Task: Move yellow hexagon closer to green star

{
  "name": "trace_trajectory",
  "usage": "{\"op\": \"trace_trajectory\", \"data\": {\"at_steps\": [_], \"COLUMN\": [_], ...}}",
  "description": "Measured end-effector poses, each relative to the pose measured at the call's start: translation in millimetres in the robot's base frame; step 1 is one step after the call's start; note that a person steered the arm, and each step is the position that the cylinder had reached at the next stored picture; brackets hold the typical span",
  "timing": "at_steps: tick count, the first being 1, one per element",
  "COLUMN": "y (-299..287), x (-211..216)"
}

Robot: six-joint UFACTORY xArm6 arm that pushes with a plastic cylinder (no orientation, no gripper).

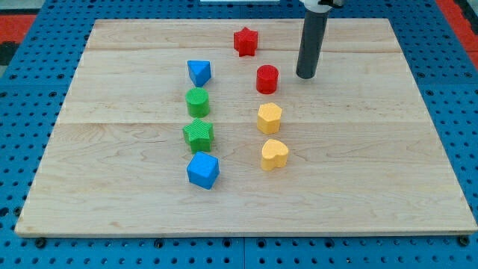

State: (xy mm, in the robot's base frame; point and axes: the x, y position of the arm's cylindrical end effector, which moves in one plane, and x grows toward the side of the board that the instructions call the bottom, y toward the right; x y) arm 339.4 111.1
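nearest, blue cube (202, 170); yellow hexagon (269, 118) lies below-left of my tip (306, 76), untouched, holding nothing.

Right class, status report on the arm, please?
My tip right of red cylinder. Yellow hexagon untouched, green star to its left. Path between clear.

The desk (358, 149) is pale wood, planks joined side by side, the grain running across; its finish looks smooth and matt. Around it lies a blue perforated surface (22, 112) with a regular grid of holes, looking like plastic or painted metal. The green star (198, 134) and green cylinder (197, 101) show fine ridged lines on top, like printed plastic. The yellow hexagon (269, 118), yellow heart (274, 154) and red cylinder (267, 78) look smooth, slightly satin plastic. The rod above my tip (305, 76) is dark and matt.
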Motion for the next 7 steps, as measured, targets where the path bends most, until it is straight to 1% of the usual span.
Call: {"op": "trace_trajectory", "data": {"at_steps": [1,2,3,4,5,7], "y": [-21.5,-84.7,-91.6,-45.3,-27.0,6.7], "x": [12.1,18.3,18.3,28.2,77.9,81.2]}}
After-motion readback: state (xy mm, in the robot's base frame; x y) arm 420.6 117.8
